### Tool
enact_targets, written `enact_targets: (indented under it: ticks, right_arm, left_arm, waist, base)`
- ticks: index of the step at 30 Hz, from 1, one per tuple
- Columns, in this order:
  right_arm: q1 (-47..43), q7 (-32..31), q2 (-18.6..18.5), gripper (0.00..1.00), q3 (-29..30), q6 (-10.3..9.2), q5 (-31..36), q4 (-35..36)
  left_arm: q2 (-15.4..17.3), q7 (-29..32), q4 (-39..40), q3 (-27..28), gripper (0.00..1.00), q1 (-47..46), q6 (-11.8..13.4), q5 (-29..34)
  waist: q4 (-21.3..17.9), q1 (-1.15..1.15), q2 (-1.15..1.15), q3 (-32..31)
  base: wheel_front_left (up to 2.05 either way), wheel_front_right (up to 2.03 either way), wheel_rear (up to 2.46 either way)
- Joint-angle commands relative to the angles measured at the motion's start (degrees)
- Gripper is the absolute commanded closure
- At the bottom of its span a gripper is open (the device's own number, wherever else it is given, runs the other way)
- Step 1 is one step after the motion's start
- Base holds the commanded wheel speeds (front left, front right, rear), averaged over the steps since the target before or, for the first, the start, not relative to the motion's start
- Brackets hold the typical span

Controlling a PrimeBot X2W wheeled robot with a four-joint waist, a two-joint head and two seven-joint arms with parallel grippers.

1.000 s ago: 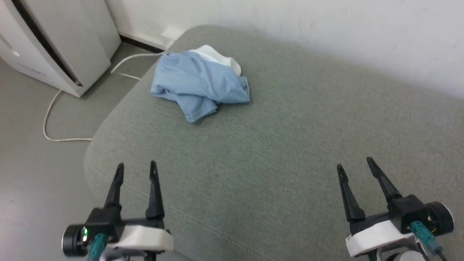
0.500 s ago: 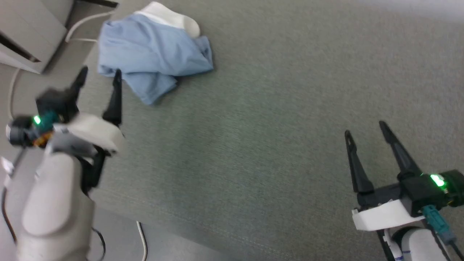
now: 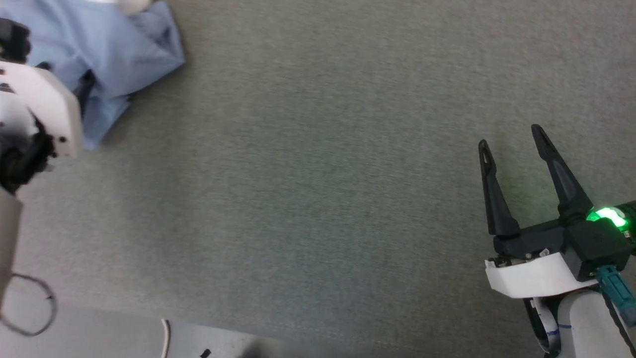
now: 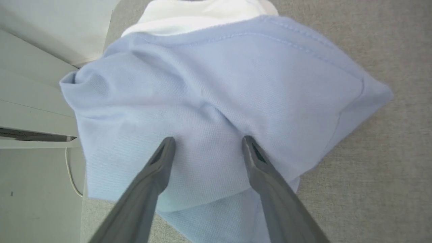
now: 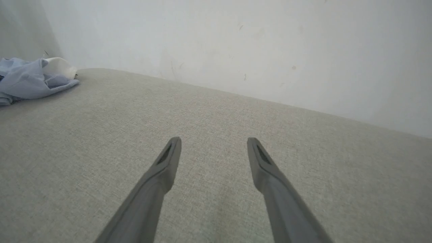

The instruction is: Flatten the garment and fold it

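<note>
Left wrist view: my left gripper [image 4: 208, 139], fingers spread wide and empty, points down at the crumpled light-blue garment [image 4: 219, 74], white collar part [image 4: 199, 15] at its far side. Head view: the garment lies at the upper left of the grey cushion [image 3: 298, 174]; my right gripper [image 3: 511, 136], also spread wide, is well apart.

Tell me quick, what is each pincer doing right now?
Left pincer: open over the blue shirt, gripping nothing.
Right pincer: open and empty above the grey cushion.

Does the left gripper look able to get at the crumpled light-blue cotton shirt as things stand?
Probably yes: the left gripper, open, hangs directly over the light-blue cotton shirt with nothing between.
</note>
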State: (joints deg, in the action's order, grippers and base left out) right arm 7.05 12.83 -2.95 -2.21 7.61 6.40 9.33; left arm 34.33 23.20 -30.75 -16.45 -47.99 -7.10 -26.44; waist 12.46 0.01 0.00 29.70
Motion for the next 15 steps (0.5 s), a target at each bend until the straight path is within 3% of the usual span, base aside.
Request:
enact_targets:
  ticks: [1,6,7,8,9,11,15]
  right_arm:
    - [0.7,0.4,0.0,0.0,-0.1,-0.12,-0.5,0.3]
    - [0.7,1.2,0.0,0.0,-0.5,-0.12,-1.3,-0.6]
    - [0.7,1.3,0.0,0.0,-0.6,-0.12,-1.5,-0.8]
    - [0.8,1.4,0.1,0.0,-0.6,-0.12,-1.7,-1.0]
    - [0.9,1.5,0.1,0.0,-0.6,-0.12,-1.9,-1.2]
    - [1.2,1.6,0.1,0.0,-0.4,-0.12,-2.3,-1.7]
    - [1.5,1.9,0.1,0.0,0.3,-0.12,-2.4,-2.6]
  left_arm:
    - [1.0,1.1,-0.4,-0.7,0.0,-0.9,-0.4,-1.5]
    - [4.7,6.7,-3.7,-4.0,0.0,-0.9,-0.4,-8.4]
    - [4.9,8.5,-4.6,-4.5,0.04,-0.5,-0.4,-10.0]
    - [5.0,10.5,-5.1,-5.2,0.64,-0.1,-0.4,-11.8]
    - [5.1,12.2,-5.3,-5.8,1.0,0.4,-0.4,-13.6]
    - [5.5,13.7,-5.2,-6.1,1.0,1.0,-0.4,-16.6]
    - [7.0,9.7,-4.3,-6.9,1.0,2.0,-0.4,-17.5]
  waist:
    - [-5.8,-0.01,0.0,5.3]
    - [-7.3,-0.01,0.0,6.3]
    - [-7.5,-0.01,0.0,6.3]
    - [-7.6,-0.01,0.0,6.2]
    - [-7.6,-0.01,0.0,6.2]
    - [-7.6,-0.01,0.0,5.8]
    - [-7.4,-0.01,0.0,4.0]
  base:
    - [0.0,0.0,0.0]
    - [0.0,0.0,0.0]
    - [0.0,0.0,0.0]
    - [0.0,0.0,0.0]
    - [0.0,0.0,0.0]
    - [0.0,0.0,0.0]
    - [0.0,0.0,0.0]
